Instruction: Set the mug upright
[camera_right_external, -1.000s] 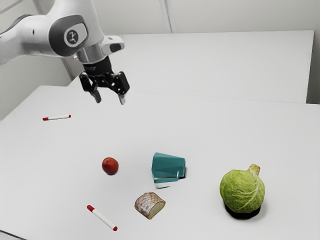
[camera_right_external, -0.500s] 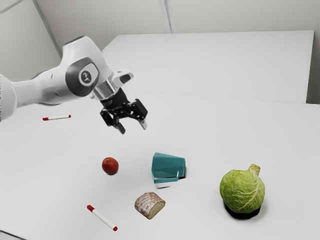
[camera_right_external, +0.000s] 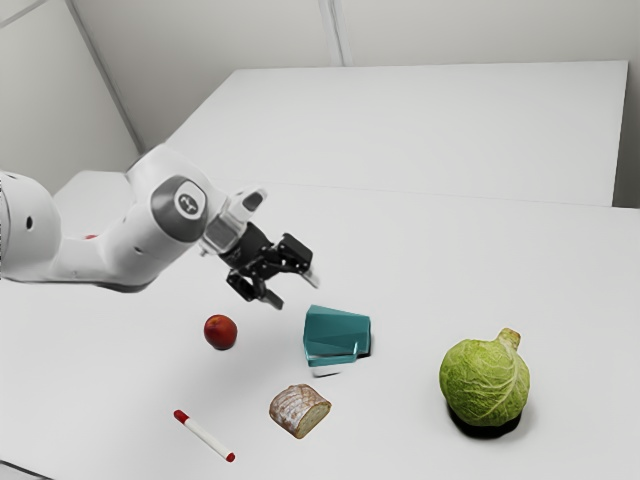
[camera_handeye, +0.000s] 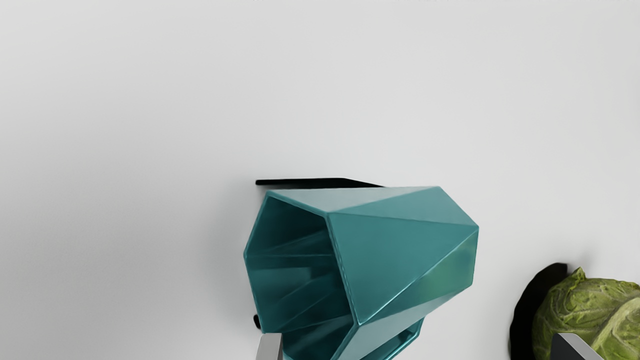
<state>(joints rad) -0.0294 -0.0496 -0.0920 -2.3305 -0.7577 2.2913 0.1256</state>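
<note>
Gripper (camera_right_external: 295, 292), one: now lower and nearer the mug (camera_right_external: 338, 332), fingers apart. Mug, teal: on its side on the table (camera_right_external: 110, 350), unshifted; approach apparently under way, righting outstanding.

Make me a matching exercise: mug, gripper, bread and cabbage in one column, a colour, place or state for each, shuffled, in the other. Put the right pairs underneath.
1. mug
2. gripper
3. bread
4. cabbage

A. open, holding nothing
B. green, nearest the exterior view's right edge
C. teal, lying on its side
D. brown-crusted, cut face showing

Pairs: 1-C, 2-A, 3-D, 4-B
</note>
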